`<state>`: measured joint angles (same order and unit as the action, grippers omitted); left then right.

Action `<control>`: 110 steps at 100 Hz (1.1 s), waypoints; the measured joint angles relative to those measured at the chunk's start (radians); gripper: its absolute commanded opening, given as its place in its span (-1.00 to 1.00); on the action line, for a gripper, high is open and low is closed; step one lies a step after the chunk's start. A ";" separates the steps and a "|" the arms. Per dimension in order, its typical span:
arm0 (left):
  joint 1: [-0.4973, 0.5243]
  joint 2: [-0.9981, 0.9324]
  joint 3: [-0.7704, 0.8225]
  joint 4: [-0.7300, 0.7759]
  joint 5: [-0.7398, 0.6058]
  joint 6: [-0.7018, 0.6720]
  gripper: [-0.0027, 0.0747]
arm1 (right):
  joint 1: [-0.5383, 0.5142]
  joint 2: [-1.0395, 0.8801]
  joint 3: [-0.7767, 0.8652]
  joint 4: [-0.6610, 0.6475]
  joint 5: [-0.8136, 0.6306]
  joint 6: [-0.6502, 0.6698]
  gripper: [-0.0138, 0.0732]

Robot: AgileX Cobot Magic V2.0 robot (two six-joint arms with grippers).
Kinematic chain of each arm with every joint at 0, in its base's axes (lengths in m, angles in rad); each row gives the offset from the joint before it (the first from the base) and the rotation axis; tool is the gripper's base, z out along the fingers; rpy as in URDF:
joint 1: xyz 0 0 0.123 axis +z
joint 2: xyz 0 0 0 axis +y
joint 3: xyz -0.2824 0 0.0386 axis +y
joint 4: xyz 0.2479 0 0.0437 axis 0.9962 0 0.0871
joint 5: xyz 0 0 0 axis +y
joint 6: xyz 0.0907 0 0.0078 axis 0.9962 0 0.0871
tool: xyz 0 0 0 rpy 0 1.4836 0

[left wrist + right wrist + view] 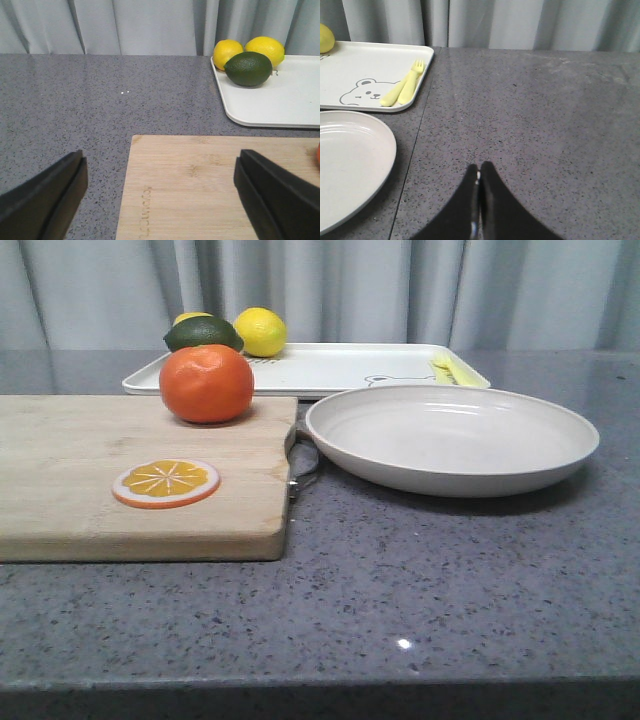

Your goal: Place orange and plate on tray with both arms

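desk [450, 590]: grey speckled, carries everything.
tray [330, 368]: far edge, centre, behind both targets.
plate [450, 440]: right of centre, just in front of tray; off to the side of right gripper [479, 200], fingers together.
orange [207, 383]: back right corner of cutting board [130, 480]; left gripper [160, 195] spread wide, empty, nearer arm.
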<state>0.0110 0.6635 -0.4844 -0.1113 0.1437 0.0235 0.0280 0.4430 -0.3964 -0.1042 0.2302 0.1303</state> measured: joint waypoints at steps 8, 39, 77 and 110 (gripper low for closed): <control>0.000 0.040 -0.038 0.000 0.016 0.000 0.70 | 0.000 0.000 0.000 0.000 0.000 0.000 -0.84; -0.073 0.259 -0.286 -0.028 0.184 0.000 0.70 | 0.000 0.000 0.000 0.000 0.000 0.000 -0.84; -0.326 0.608 -0.628 -0.104 0.409 0.000 0.70 | 0.000 0.000 0.000 0.000 0.000 0.000 -0.84; -0.432 0.893 -0.865 -0.136 0.557 0.000 0.70 | 0.000 0.000 0.000 0.000 0.000 0.000 -0.84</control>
<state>-0.4212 1.5562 -1.3496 -0.2472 0.7008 0.0235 0.0280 0.4430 -0.3964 -0.1037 0.2307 0.1303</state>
